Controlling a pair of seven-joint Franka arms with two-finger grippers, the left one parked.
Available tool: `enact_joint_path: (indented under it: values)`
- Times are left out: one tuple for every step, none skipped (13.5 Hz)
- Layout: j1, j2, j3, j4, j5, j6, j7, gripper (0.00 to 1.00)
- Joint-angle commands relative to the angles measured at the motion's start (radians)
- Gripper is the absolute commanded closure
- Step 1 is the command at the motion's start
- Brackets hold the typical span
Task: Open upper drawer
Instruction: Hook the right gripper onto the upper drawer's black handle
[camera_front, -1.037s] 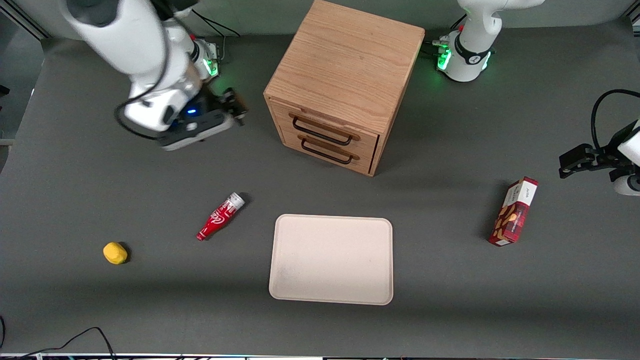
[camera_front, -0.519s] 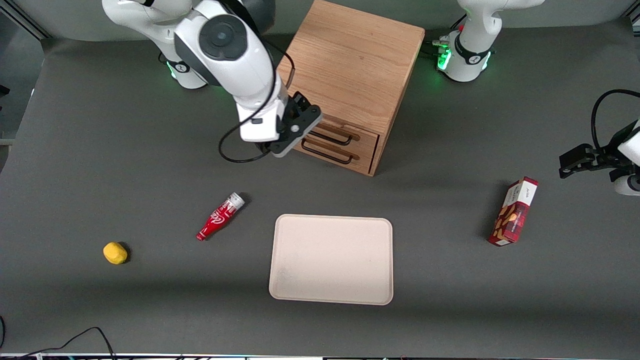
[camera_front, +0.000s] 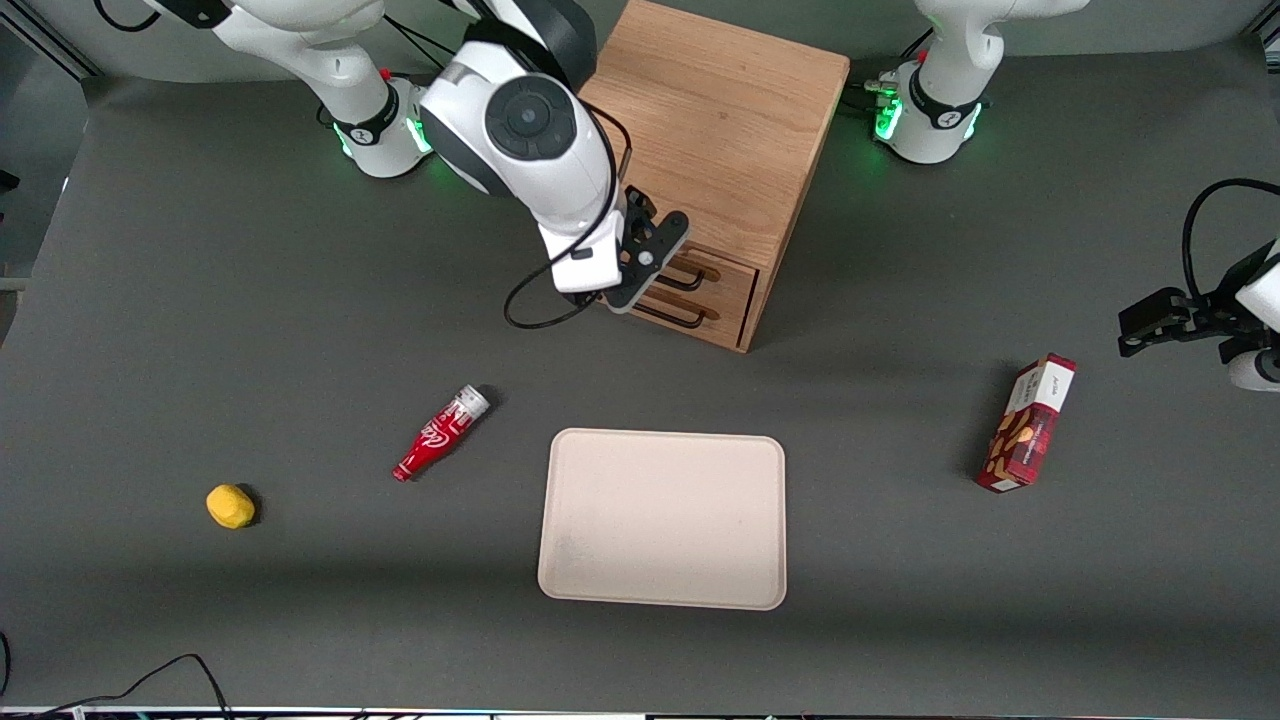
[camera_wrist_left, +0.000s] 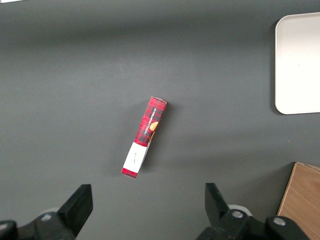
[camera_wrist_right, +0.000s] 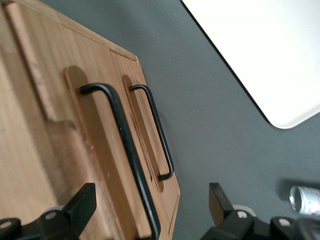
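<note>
The oak cabinet (camera_front: 700, 120) stands at the back middle of the table. The upper drawer (camera_front: 728, 268) and the lower drawer (camera_front: 722, 308) both look pushed in. My right gripper (camera_front: 655, 258) is right in front of the drawer fronts, at the end toward the working arm, and covers that part of both. In the right wrist view the gripper (camera_wrist_right: 150, 202) is open. The upper drawer's thin black handle (camera_wrist_right: 122, 145) runs between its fingers (camera_wrist_right: 80, 202). The lower drawer's handle (camera_wrist_right: 161, 135) lies beside it, outside the gap.
A cream tray (camera_front: 662, 518) lies nearer the front camera than the cabinet. A red cola bottle (camera_front: 440, 433) and a yellow lump (camera_front: 230, 505) lie toward the working arm's end. A red snack box (camera_front: 1030, 422) lies toward the parked arm's end.
My right arm has swung from its own end of the table across to the drawer fronts. The gripper now straddles the upper handle. The drawers have not moved.
</note>
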Motion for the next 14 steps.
enact_joint_path:
  values:
    - [0.005,0.038,0.003,-0.012,-0.028,0.069,-0.024,0.00]
    - [0.005,0.045,0.002,-0.018,-0.037,0.087,-0.030,0.00]
    - [0.005,0.055,0.000,-0.018,-0.058,0.090,-0.031,0.00]
    - [0.005,0.060,-0.001,-0.020,-0.069,0.098,-0.031,0.00]
    - [0.006,0.065,-0.001,-0.021,-0.072,0.109,-0.031,0.00]
    - [0.012,0.071,-0.004,-0.023,-0.075,0.110,-0.031,0.00]
    - [0.017,0.075,-0.007,-0.023,-0.097,0.110,-0.033,0.00]
    - [0.017,0.081,-0.009,-0.022,-0.115,0.112,-0.047,0.00]
    - [0.017,0.085,-0.012,-0.021,-0.117,0.124,-0.063,0.00]
    - [0.017,0.083,-0.026,-0.020,-0.117,0.138,-0.080,0.00]
    - [0.017,0.085,-0.035,-0.017,-0.115,0.140,-0.084,0.00]
    - [0.017,0.085,-0.052,-0.015,-0.114,0.140,-0.093,0.00]
    - [0.017,0.085,-0.070,-0.014,-0.111,0.141,-0.120,0.00]
    - [0.017,0.086,-0.087,-0.011,-0.112,0.141,-0.136,0.00]
